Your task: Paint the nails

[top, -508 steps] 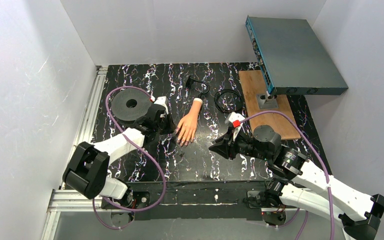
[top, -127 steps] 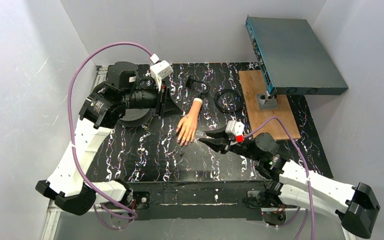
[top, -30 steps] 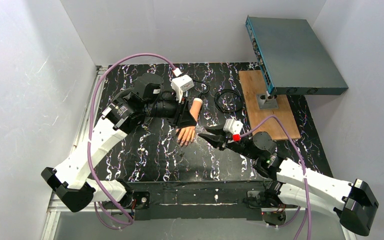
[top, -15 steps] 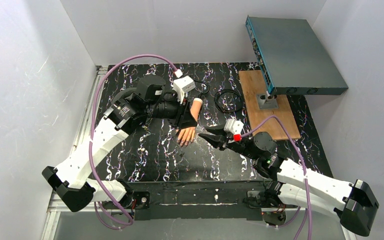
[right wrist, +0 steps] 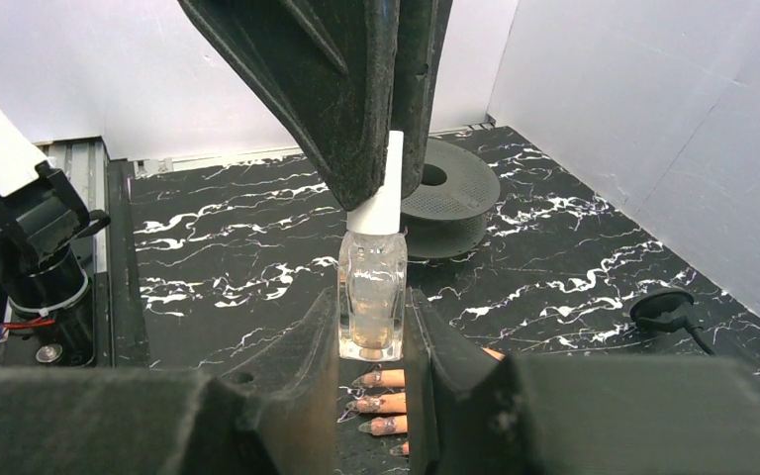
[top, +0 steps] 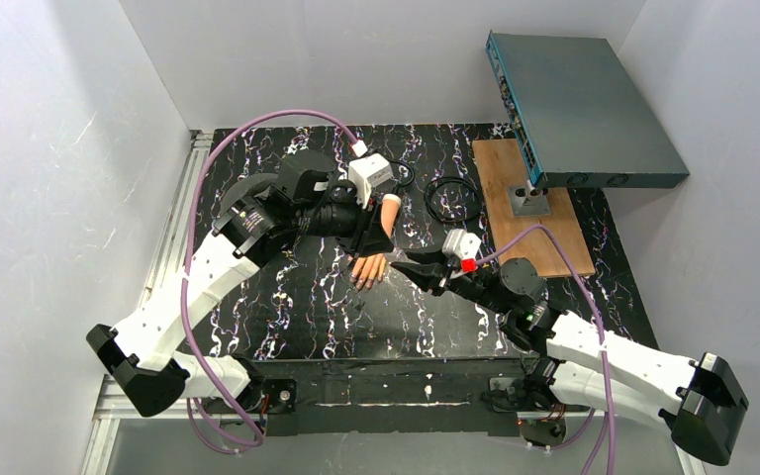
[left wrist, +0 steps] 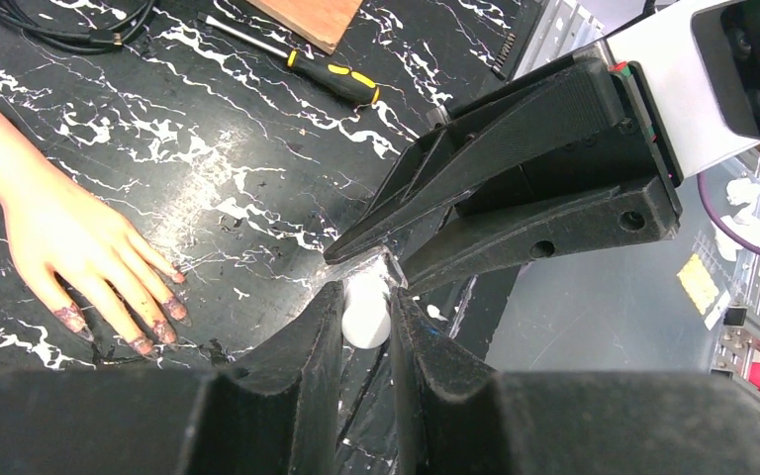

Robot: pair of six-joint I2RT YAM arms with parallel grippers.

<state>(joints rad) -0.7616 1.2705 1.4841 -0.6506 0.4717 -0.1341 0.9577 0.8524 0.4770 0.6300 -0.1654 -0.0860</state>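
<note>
The flesh-coloured mannequin hand (top: 371,265) lies palm down mid-table, white wrist stub to the back. Its dark purplish nails (left wrist: 143,342) show in the left wrist view, and below the bottle in the right wrist view (right wrist: 371,401). My right gripper (right wrist: 372,307) is shut on a clear polish bottle (right wrist: 372,292), held upright just right of the fingers (top: 414,269). My left gripper (left wrist: 364,297) is shut on the bottle's white cap (left wrist: 364,315), reaching over the mannequin hand (top: 384,242). The cap (right wrist: 381,188) sits on the bottle between the left fingers (right wrist: 336,99).
A grey switch box (top: 584,99) stands on a wooden board (top: 529,213) at back right. A black cable coil (top: 452,198) lies to the right of the hand's wrist. A yellow-handled screwdriver (left wrist: 336,79) lies near the board. A dark spool (right wrist: 450,193) sits back left.
My left arm has risen from beside the mannequin hand, and its fingers now grip the bottle cap. My right gripper has edged toward it with the bottle.
</note>
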